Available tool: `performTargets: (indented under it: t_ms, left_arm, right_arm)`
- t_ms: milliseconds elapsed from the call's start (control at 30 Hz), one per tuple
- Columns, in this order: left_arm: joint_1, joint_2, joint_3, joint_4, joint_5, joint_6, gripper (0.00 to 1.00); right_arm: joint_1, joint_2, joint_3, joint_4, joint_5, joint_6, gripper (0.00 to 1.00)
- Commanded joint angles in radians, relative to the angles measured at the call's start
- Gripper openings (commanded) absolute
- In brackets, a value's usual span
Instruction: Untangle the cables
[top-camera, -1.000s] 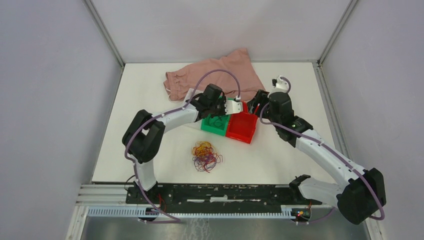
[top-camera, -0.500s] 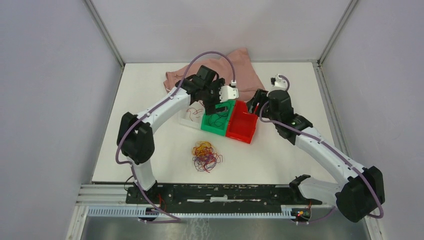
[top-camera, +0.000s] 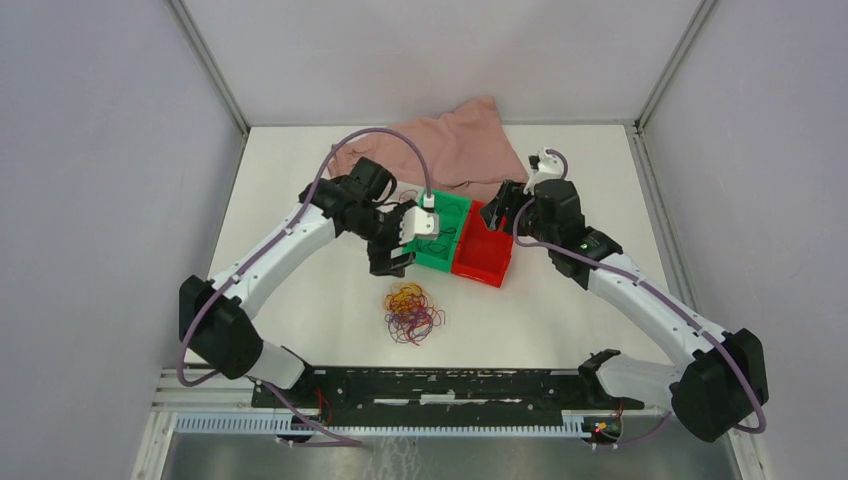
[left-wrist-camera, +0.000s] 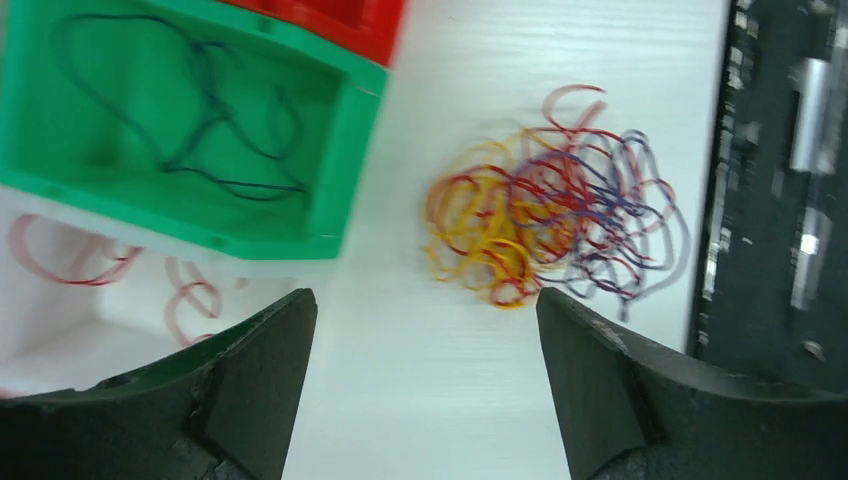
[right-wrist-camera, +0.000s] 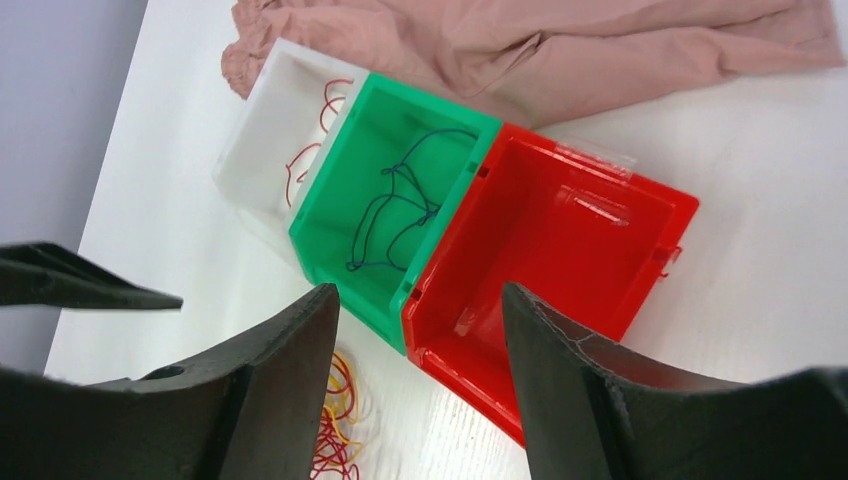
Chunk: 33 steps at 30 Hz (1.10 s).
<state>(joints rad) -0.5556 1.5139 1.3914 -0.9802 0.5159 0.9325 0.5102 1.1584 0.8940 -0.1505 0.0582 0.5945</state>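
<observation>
White counter (top-camera: 330, 320), grey walls. Left jaws: spread wide, empty, hovering betw. green bin (left-wrist-camera: 345, 150) & the cables (left-wrist-camera: 550, 225). Right jaws: also apart, nothing held, over red bin (right-wrist-camera: 560, 260). Cables lie as one loose clump on bare counter, just in front of the bins, toward the arm bases. One dark-blue strand (right-wrist-camera: 405, 190) sits in the green bin. Handling, prob.: v. light, thin, springy, and loops snag each other, so a pull may drag the whole clump. Best grab: a single loop sticking out at the edge, e.g. a blue-purple one. No labels or writing legible.
</observation>
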Motion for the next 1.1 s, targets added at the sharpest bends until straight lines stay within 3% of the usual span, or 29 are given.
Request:
performTargets:
  t_ms: [0, 67, 300, 433, 833, 1067]
  left_arm:
    - [-0.01, -0.046, -0.121, -0.056, 0.089, 0.049, 0.82]
    - [-0.011, -0.032, -0.142, -0.043, 0.1, 0.028, 0.74]
    - [-0.01, 0.043, -0.171, 0.073, 0.162, -0.108, 0.62]
    - [-0.011, 0.09, -0.177, 0.075, 0.17, -0.088, 0.54]
    - [-0.01, 0.174, -0.18, 0.034, 0.152, -0.013, 0.44]
    - [-0.015, 0.17, -0.196, 0.028, 0.161, -0.007, 0.24]
  right_arm:
    - [0.015, 0.011, -0.047, 0.116, -0.085, 0.007, 0.66]
    - [0.02, 0.004, -0.06, 0.132, -0.108, 0.004, 0.65]
    - [0.025, -0.03, -0.1, 0.172, -0.139, 0.004, 0.61]
    - [0.026, -0.035, -0.111, 0.185, -0.132, 0.011, 0.57]
    - [0.025, -0.026, -0.105, 0.174, -0.109, 0.007, 0.55]
    - [0.026, -0.027, -0.096, 0.158, -0.083, 0.003, 0.52]
